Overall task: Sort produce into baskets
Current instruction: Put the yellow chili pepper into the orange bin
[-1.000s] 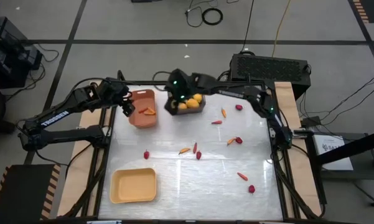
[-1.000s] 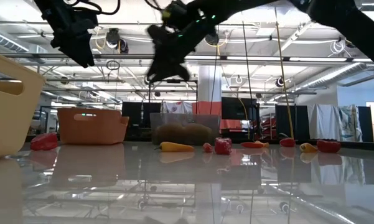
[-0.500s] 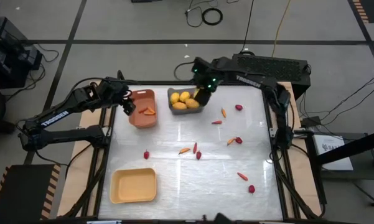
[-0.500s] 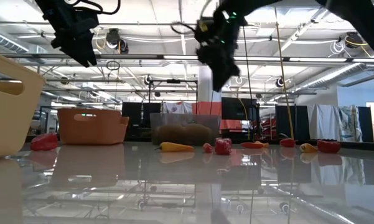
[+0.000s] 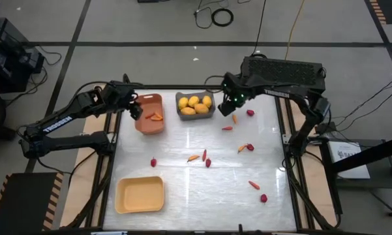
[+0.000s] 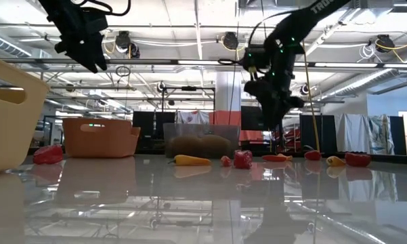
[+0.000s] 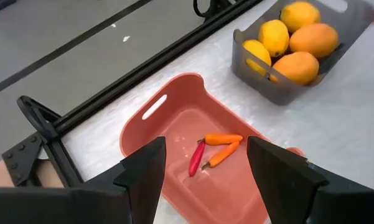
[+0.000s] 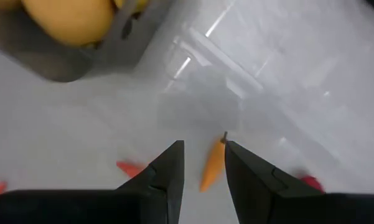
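My left gripper (image 5: 134, 109) (image 7: 202, 180) hangs open over the orange-brown basket (image 5: 150, 114), which holds a few thin chili peppers (image 7: 218, 146). The dark grey basket (image 5: 196, 106) beside it holds several yellow fruits (image 7: 292, 37). My right gripper (image 5: 233, 103) (image 8: 204, 168) hovers just right of the grey basket, pointing steeply down. Its fingers stand narrowly apart with nothing between them. A chili pepper (image 8: 211, 165) lies on the table below them. The pale yellow basket (image 5: 140, 194) sits at the near left.
Loose produce lies over the table's middle and right. There are chili peppers (image 5: 227, 128) (image 5: 194, 157) (image 5: 254, 185) and dark red pieces (image 5: 250, 112) (image 5: 250, 147) (image 5: 154, 162) (image 5: 263, 198). A black box (image 5: 284, 70) stands beyond the far right edge.
My right gripper has swung from above the grey basket toward the table's right edge, sinking and tipping more steeply downward. It now hangs over the chili pepper beside the basket, and the yellow fruits show uncovered.
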Tool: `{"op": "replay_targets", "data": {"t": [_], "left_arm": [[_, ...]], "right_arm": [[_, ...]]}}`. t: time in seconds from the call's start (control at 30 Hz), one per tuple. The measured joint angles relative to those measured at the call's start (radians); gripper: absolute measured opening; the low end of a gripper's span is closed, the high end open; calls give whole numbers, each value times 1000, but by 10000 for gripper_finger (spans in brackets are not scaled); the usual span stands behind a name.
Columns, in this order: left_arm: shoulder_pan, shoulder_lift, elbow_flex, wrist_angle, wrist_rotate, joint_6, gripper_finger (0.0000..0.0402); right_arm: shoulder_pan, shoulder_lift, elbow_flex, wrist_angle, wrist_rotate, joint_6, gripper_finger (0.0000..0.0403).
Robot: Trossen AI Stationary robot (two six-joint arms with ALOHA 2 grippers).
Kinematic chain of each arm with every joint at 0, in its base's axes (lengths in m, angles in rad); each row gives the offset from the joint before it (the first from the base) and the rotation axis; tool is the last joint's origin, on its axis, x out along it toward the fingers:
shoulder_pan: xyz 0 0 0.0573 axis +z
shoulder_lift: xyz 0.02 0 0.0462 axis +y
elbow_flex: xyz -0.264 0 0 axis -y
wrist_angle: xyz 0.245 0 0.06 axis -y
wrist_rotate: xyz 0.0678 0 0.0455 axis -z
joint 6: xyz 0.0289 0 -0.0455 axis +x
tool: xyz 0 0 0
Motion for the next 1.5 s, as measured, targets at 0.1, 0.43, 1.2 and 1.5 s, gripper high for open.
{"op": "replay_targets", "data": {"t": [0.1, 0.43, 1.2, 1.5], "left_arm": [[0, 0, 0, 14, 0, -29, 233], [-1, 0, 0, 12, 1, -73, 233], [0, 0, 0, 11, -12, -74, 233], [0, 0, 0, 10, -13, -73, 233]], "right_arm": [[1, 0, -53, 54, -1, 37, 107], [1, 35, -139, 143, 102, 97, 107], [12, 32, -300, 317, 96, 206, 104], [12, 32, -304, 330, 94, 203, 42]]}}
